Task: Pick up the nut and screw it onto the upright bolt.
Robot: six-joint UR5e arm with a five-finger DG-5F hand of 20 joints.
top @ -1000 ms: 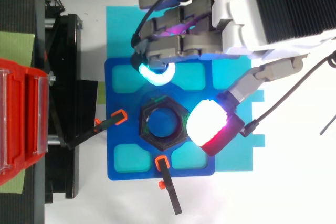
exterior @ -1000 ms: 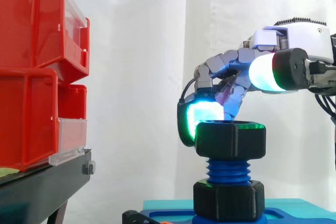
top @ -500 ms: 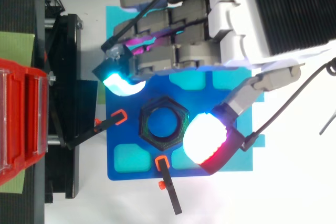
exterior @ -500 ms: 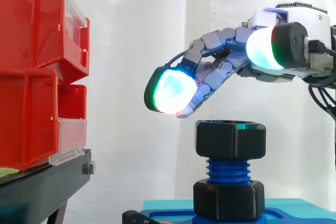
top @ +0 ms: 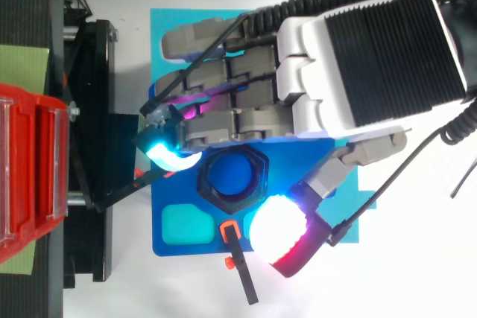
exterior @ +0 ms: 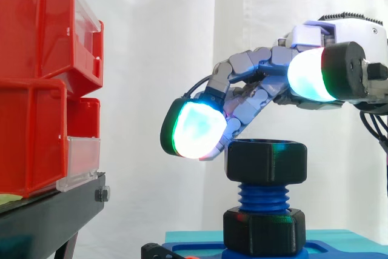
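A black hex nut (exterior: 267,161) sits on top of the upright blue bolt (exterior: 264,197), with threads showing below it and a second black nut (exterior: 264,232) at the bolt's foot. From above, the nut (top: 258,188) rings the bolt's blue top (top: 229,174). My hand (top: 358,65) hovers over it, open, with its fingers (exterior: 248,86) stretched across the nut's far rim. One glowing fingertip (exterior: 194,130) hangs just left of the nut's upper edge. The thumb pad (top: 279,232) stands off the near side.
The bolt stands on a blue base plate (top: 160,243) over a cyan mat (top: 168,27). Orange-and-black clamps (top: 237,258) hold the plate's edges. Red bins (exterior: 36,89) on a black stand (exterior: 48,216) are to the left.
The hand's curled fingers straightened and lifted off the nut's rim. They have now come down and across over the nut, and the thumb has moved to its near side. The nut has not moved.
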